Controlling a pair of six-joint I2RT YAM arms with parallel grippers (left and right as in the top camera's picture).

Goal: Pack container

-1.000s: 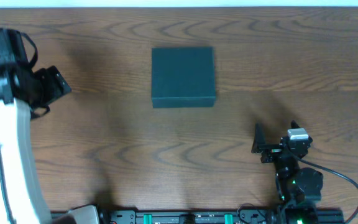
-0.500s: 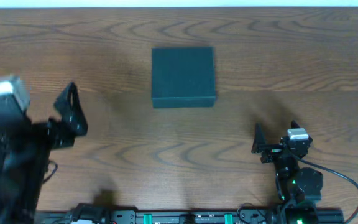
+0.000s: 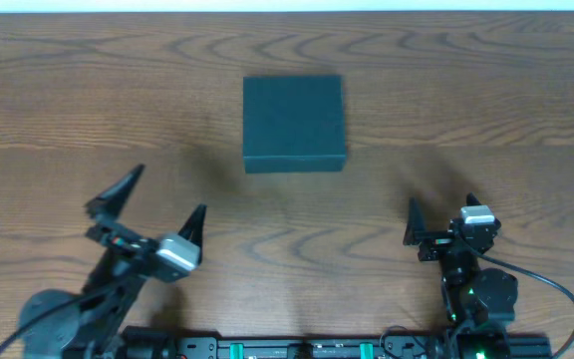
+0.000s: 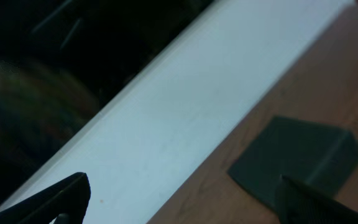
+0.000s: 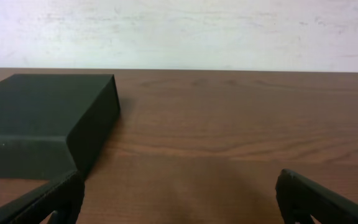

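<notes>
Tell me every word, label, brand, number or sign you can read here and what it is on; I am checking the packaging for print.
No readable text in any view.
The container: plain dark teal faces, no print or label showing.
The table: wood grain only.
The equipment strip along the near edge: small green spots, too small to read as text.

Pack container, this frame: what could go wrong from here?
1. The box is shut, and the left end effector and right end effector are open and apart from it; prying at the lid could slide the box across the table instead.
2. Nothing to pack shows in any view.
</notes>
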